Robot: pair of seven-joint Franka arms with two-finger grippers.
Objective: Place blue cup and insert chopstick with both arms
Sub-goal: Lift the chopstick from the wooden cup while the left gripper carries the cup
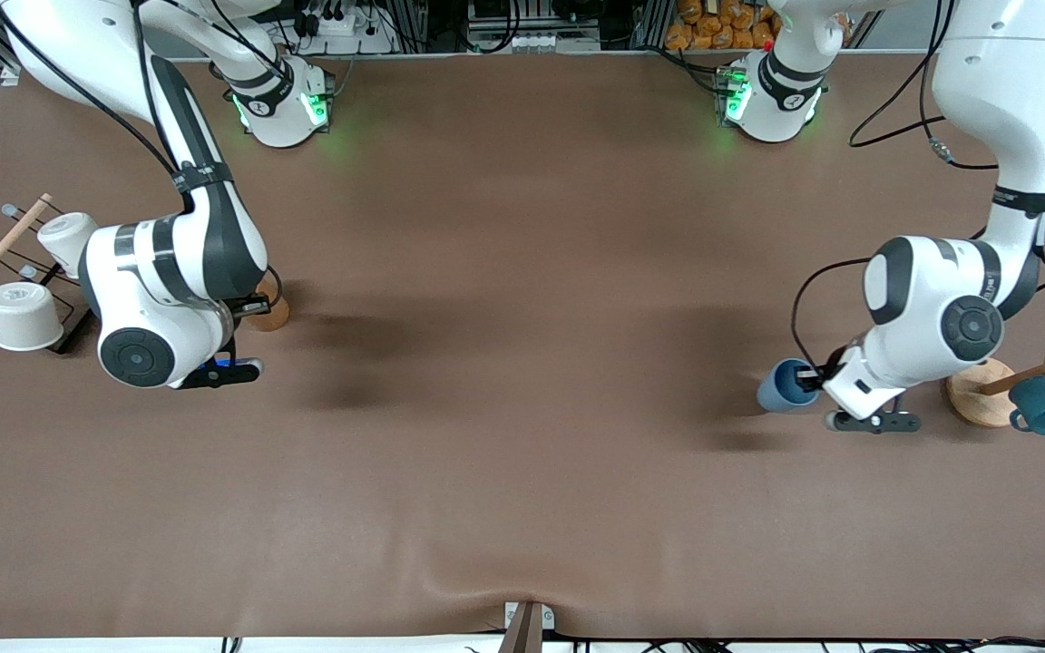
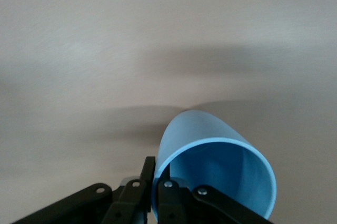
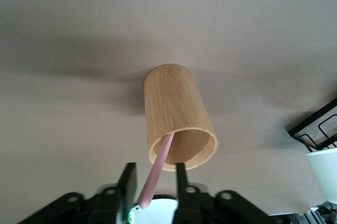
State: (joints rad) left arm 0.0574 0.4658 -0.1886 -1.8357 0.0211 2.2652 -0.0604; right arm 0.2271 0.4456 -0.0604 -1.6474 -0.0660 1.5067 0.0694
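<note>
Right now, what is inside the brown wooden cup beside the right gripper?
The chopstick stands in the wooden cup, leaning out over its rim between the fingers of the right gripper. The cup's bottom and the chopstick's lower end are hidden by the cup's wall.

Left arm reaches down at its end of the table, wrist bent low, left gripper (image 2: pixel 155 195) shut on the blue cup's (image 2: pixel 210 168) rim (one finger inside, one outside). Right arm bent down low at its own end, right gripper (image 3: pixel 152 182) fingers straddling the chopstick (image 3: pixel 157 174), small gaps on both sides.
</note>
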